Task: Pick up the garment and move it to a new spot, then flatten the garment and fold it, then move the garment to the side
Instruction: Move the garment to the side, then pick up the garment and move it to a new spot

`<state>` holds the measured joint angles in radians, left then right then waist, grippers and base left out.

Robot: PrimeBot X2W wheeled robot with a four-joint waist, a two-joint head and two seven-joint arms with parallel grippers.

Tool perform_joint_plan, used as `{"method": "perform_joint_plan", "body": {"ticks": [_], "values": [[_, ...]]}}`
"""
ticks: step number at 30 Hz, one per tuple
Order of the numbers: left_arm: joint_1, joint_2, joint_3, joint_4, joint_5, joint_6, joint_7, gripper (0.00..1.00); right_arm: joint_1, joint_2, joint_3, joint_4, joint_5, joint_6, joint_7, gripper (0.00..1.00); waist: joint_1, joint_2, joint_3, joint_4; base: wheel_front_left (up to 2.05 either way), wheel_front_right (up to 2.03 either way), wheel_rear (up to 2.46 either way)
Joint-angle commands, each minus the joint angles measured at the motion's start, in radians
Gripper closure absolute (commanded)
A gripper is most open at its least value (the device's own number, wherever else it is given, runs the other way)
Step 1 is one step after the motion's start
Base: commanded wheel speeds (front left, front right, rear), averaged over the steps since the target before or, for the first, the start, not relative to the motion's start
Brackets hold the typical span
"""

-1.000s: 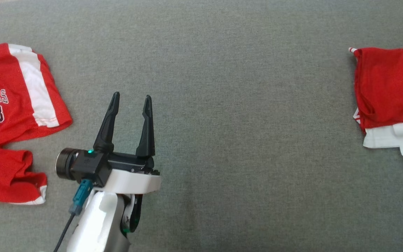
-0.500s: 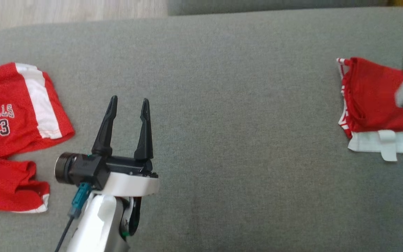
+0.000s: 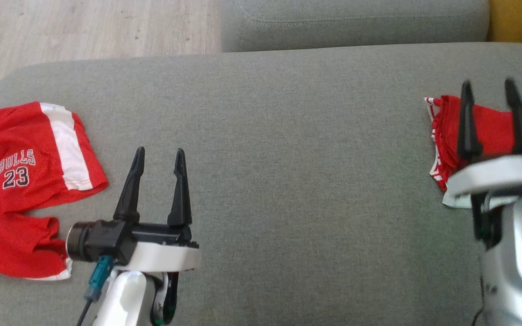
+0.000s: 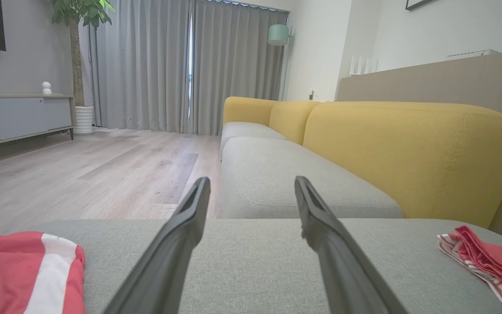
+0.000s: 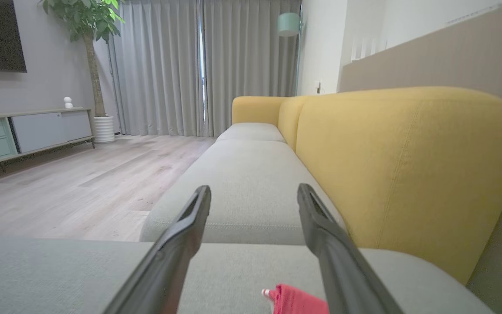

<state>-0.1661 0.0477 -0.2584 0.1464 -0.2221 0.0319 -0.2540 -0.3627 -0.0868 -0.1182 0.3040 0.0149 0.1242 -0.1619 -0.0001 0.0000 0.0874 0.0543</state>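
A folded red garment (image 3: 445, 136) with white trim lies at the right end of the grey seat cushion (image 3: 288, 149). My right gripper (image 3: 487, 83) hovers over it, open and holding nothing; its arm hides part of the cloth. In the right wrist view that gripper (image 5: 254, 188) is open, with a red corner of the garment (image 5: 296, 302) below its fingers. My left gripper (image 3: 159, 151) stands open over bare cushion near the front left. The left wrist view has the gripper (image 4: 252, 181) open, with the folded garment (image 4: 486, 261) at far right.
A second red garment, crumpled shorts (image 3: 21, 181) marked BULLS 23 with a white stripe, lies at the cushion's left end. Wooden floor (image 3: 84, 31) begins past the rounded left corner. Another grey seat (image 3: 356, 22) continues behind, and a yellow backrest (image 4: 408, 152) runs along the right.
The head camera has tilted, so the whole picture slid down. My right gripper has come into the head view over the folded garment, open. The left gripper stays open.
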Motion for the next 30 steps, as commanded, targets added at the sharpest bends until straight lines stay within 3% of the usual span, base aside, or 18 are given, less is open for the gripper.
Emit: {"method": "perform_joint_plan", "body": {"ticks": [1, 12, 30], "values": [[-0.013, 0.003, 0.037, -0.038, -0.009, 0.002, -0.008, 0.00, 0.004, 0.010, 0.009, -0.046, 0.006, 0.007, -0.021, 0.00, 0.0001, 0.0000, -0.003, 0.002, 0.00, 0.00, 0.00], [0.040, 0.003, 0.048, -0.013, -0.007, -0.006, -0.008, 0.00, 0.193, 0.036, 0.050, -0.029, 0.089, 0.007, -0.089, 0.00, 0.0001, 0.0000, -0.022, -0.003, 0.00, 0.00, 0.00], [0.044, 0.003, 0.043, -0.019, -0.009, -0.004, -0.008, 0.00, 0.208, 0.036, 0.053, -0.038, 0.119, 0.007, -0.100, 0.00, 0.0001, 0.0000, -0.023, -0.004, 0.00, 0.00, 0.00]]}}
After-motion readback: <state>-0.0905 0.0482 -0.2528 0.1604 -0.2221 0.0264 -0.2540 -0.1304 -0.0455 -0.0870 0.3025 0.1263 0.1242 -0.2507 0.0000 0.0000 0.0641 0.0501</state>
